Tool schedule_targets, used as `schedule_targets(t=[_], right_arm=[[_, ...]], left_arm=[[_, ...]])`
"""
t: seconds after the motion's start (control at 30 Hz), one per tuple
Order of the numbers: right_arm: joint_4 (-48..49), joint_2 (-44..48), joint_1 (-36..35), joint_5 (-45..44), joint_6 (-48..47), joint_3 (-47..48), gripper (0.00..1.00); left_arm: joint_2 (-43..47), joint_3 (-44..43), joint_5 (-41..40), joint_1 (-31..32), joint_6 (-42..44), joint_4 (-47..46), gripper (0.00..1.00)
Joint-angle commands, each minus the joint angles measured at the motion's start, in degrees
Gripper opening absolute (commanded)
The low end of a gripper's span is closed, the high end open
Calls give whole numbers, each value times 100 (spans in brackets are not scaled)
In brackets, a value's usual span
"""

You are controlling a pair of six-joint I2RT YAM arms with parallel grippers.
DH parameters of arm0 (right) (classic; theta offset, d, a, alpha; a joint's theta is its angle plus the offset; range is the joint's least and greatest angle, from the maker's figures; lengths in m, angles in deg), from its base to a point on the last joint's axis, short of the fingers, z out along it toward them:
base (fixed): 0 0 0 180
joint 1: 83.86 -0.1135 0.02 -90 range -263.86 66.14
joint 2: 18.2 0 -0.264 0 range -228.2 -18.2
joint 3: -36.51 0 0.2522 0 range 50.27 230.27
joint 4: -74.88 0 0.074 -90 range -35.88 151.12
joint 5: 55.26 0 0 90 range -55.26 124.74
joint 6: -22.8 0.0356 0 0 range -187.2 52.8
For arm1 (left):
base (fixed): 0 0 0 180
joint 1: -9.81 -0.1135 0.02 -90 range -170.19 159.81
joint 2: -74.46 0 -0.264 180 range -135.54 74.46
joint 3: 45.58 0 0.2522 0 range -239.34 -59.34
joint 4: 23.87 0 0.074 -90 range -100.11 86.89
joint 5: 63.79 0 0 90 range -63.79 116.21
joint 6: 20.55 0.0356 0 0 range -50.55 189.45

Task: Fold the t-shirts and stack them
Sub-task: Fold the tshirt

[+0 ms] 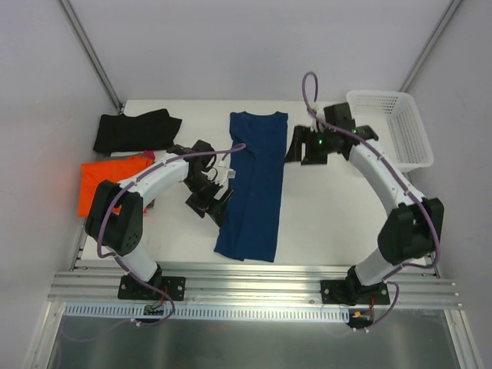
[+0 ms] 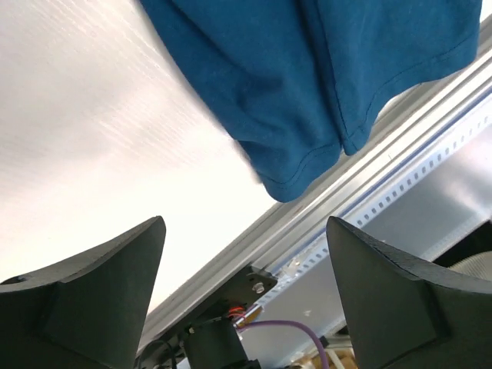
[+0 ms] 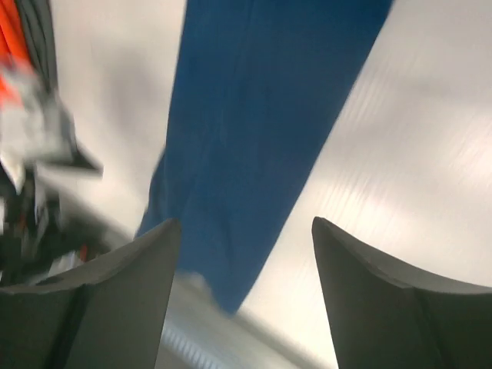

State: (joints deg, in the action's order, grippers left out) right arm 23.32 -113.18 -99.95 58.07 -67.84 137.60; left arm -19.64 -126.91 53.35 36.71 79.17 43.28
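Observation:
The navy blue t-shirt lies as a long narrow strip down the middle of the table. A black t-shirt lies bunched at the back left, with the orange t-shirt just in front of it. My left gripper hovers beside the blue strip's left edge, open and holding nothing. In the left wrist view its jaws stand wide apart, with the blue hem beyond them. My right gripper sits by the strip's far right end. It is open and empty, beside the blue cloth.
A white lattice basket stands at the back right corner. An aluminium rail runs along the table's near edge, just past the blue shirt's hem. White walls close in the sides and the back.

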Motion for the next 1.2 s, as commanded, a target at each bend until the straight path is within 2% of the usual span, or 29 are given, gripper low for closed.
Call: schedule_targets(t=[0.0, 0.03, 0.13, 0.2, 0.33, 0.47, 0.63, 0.87, 1.17], right_arm=[[-255, 794, -595, 540, 1003, -1596, 73], [-141, 979, -683, 602, 1162, -2284, 73], [158, 1490, -807, 506, 1820, -3401, 72], [403, 1631, -833, 593, 2243, -3783, 70], [711, 1816, -1070, 795, 2735, -4504, 68], [1537, 1913, -1281, 761, 3202, -5137, 63], [1802, 1878, -1370, 857, 3430, -5174, 60], [2268, 1167, -1598, 1181, 3703, -4884, 59], [2198, 841, -1844, 1428, 3844, -4874, 57]], left_arm=[[-117, 69, 564, -18, -57, -12, 84], [-134, 86, 660, -26, -84, -30, 83], [-161, 156, 1074, -35, -171, -30, 81], [-126, 209, 1206, -35, -303, -100, 79], [76, 577, 1145, -79, -637, -424, 69], [279, 1113, 1040, -106, -874, -803, 66], [-81, 1053, 1162, -167, -901, -856, 67], [-381, 921, 1277, -167, -954, -830, 66], [-530, 939, 1435, -167, -963, -821, 64]])
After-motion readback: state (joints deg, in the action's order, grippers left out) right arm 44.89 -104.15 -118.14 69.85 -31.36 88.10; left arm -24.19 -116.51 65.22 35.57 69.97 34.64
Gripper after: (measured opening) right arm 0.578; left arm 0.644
